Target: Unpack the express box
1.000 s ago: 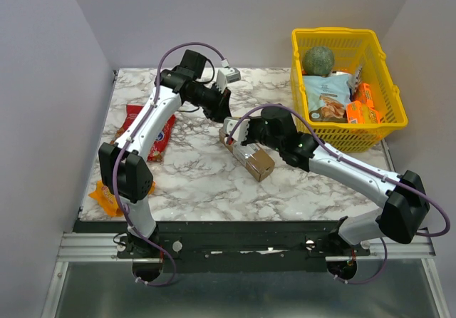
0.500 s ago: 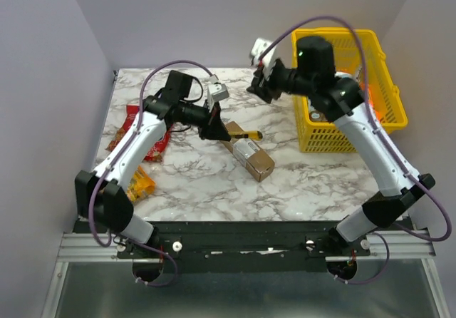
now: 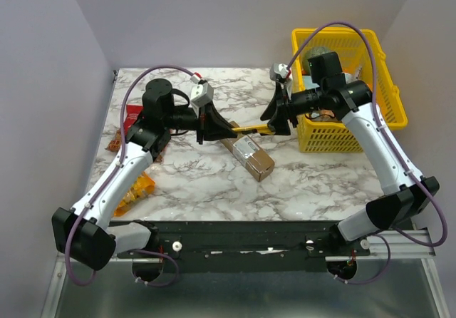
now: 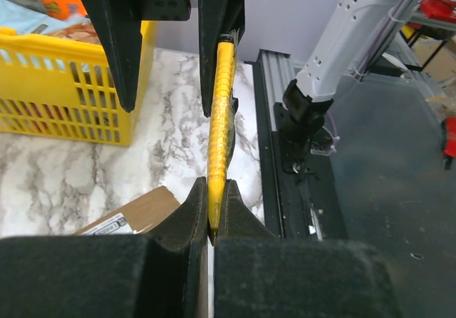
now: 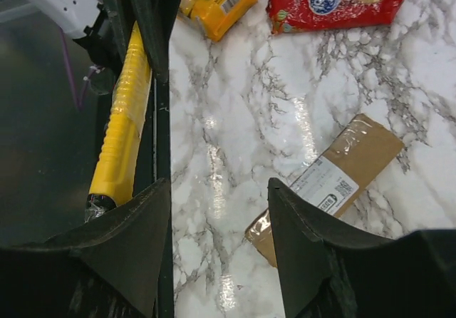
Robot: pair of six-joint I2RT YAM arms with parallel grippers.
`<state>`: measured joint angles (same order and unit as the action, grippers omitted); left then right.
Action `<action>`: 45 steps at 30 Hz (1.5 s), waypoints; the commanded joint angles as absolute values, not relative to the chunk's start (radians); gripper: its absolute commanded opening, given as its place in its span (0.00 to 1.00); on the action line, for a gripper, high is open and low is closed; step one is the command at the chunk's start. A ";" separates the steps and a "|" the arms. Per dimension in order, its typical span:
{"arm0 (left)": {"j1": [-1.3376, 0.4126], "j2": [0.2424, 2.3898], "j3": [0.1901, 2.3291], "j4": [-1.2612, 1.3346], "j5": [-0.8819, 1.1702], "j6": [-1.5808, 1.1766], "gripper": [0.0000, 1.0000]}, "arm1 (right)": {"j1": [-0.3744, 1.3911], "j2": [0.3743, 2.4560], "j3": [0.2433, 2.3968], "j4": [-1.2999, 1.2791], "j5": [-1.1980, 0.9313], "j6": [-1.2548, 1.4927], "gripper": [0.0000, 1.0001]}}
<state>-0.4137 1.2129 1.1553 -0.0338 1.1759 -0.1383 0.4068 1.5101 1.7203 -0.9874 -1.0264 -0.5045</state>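
One box (image 3: pixel 246 154) lies flat and aslant at mid-table, near both my pincers and touched by neither. It is long brown cardboard with a white label on top and glossy tape over one end. My left pincer (image 4: pixel 211 204) pinches the tip of a yellow tool (image 4: pixel 221 118). My right pincer (image 5: pixel 217 190) is spread, the tool's other end lying against one finger. The table (image 3: pixel 185 179) is glossy white marble with grey veins, and a yellow basket (image 3: pixel 390 118) sits at its far right. Plain pale walls close in three sides.
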 commanded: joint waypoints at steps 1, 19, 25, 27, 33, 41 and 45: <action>-0.417 1.229 1.184 -0.035 1.152 -0.109 0.00 | 0.420 1.451 1.704 -0.962 -1.175 -0.505 0.64; -0.425 1.298 1.187 0.060 1.160 -0.135 0.00 | 0.267 1.502 1.738 -0.879 -1.372 -0.334 0.67; -0.425 1.315 1.186 0.115 1.158 -0.161 0.00 | 0.288 1.496 1.700 -0.899 -1.348 -0.386 0.65; -0.426 1.318 1.186 0.121 1.158 -0.166 0.00 | 0.298 1.491 1.683 -0.872 -1.336 -0.379 0.62; -0.426 1.324 1.187 0.126 1.157 -0.173 0.00 | 0.301 1.491 1.661 -0.730 -1.327 -0.229 0.28; -0.426 1.312 1.276 -0.248 1.034 0.099 0.41 | 0.325 1.512 1.817 -0.971 -1.042 -0.542 0.00; -0.426 1.333 1.356 -0.392 0.950 0.233 0.46 | 0.380 1.532 1.881 -1.126 -0.907 -0.707 0.00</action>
